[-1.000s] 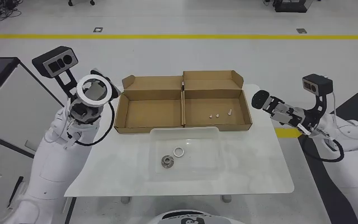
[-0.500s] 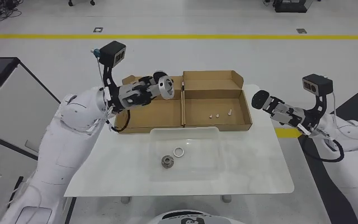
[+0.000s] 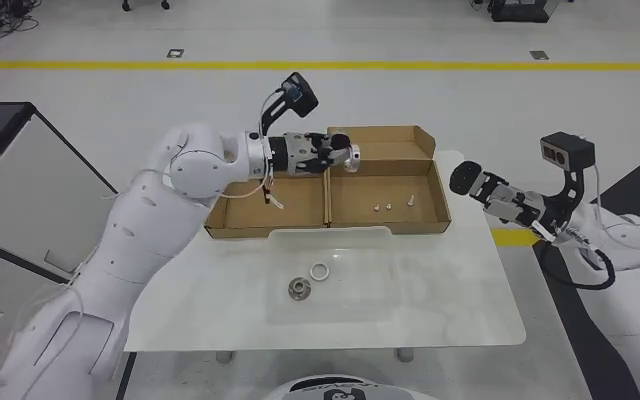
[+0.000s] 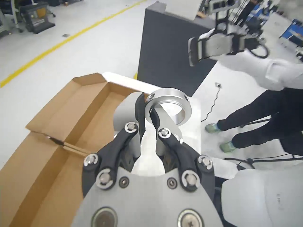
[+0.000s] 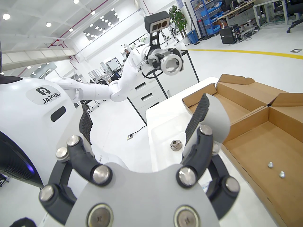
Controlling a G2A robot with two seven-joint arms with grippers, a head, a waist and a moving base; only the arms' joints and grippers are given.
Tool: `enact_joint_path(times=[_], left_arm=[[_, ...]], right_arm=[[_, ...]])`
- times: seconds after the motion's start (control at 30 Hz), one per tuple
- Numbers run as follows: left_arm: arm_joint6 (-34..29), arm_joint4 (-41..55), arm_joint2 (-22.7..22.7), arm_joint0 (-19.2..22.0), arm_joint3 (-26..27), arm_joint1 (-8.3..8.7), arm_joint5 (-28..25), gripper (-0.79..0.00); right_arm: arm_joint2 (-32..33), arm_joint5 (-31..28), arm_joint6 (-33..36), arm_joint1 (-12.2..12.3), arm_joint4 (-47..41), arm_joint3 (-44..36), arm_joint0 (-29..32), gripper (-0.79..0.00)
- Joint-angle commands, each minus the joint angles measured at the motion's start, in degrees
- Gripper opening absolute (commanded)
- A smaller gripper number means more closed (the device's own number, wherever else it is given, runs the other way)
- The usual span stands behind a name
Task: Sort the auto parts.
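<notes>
The left jaws are clamped on the wall of a metal collar [image 4: 168, 106], one finger inside it and one outside. Below them runs the seam between two cardboard boxes [image 3: 270, 200]. The right jaws stand wide apart, with the small screws [image 3: 392, 205] lying well away from them.

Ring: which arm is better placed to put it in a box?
Left. The left pincer is shut on the ring, above the boxes. The right pincer is open, empty and off to the side of the boxes.
</notes>
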State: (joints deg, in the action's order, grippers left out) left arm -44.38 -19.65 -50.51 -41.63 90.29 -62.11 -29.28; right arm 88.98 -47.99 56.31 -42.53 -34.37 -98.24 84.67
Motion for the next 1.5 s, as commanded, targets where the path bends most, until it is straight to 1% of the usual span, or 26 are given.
enact_joint_path(times=[0.0, 0.2, 0.3, 0.4, 0.5, 0.63, 0.77, 1.1, 1.47], left_arm=[[0.2, -3.3, 2.1, 1.3, -0.9, -0.61, 1.5, -0.785], [-2.9, -15.8, 9.2, 6.4, -4.2, -2.71, 4.3, -0.785], [-3.4, -21.4, 12.4, 8.7, -6.4, -3.95, 5.5, -0.785], [-2.9, -24.4, 15.1, 10.5, -9.2, -5.32, 6.9, -0.785], [-3.3, -27.8, 17.8, 12.3, -12.2, -6.71, 7.0, -0.785], [-5.7, -32.3, 21.6, 14.5, -17.0, -8.58, 6.1, -0.785], [-6.9, -35.6, 24.3, 16.2, -22.2, -10.40, 5.5, -0.785], [-8.3, -40.4, 28.9, 18.7, -33.8, -14.79, 3.2, -0.785], [-7.3, -44.6, 32.7, 18.4, -44.7, -19.23, 0.0, -0.785]], right_arm=[[0.0, 0.0, 0.0, 0.0, 0.0, 0.0, 0.0, 0.000], [0.0, 0.0, 0.0, 0.0, 0.0, 0.0, 0.0, 0.000], [0.0, 0.0, 0.0, 0.0, 0.0, 0.0, 0.0, 0.000], [0.0, 0.0, 0.0, 0.0, 0.0, 0.0, 0.0, 0.000], [0.0, 0.0, 0.0, 0.0, 0.0, 0.0, 0.0, 0.000], [0.0, 0.0, 0.0, 0.0, 0.0, 0.0, 0.0, 0.000], [0.0, 0.0, 0.0, 0.0, 0.0, 0.0, 0.0, 0.000], [0.0, 0.0, 0.0, 0.0, 0.0, 0.0, 0.0, 0.000], [0.0, 0.0, 0.0, 0.0, 0.0, 0.0, 0.0, 0.000]])
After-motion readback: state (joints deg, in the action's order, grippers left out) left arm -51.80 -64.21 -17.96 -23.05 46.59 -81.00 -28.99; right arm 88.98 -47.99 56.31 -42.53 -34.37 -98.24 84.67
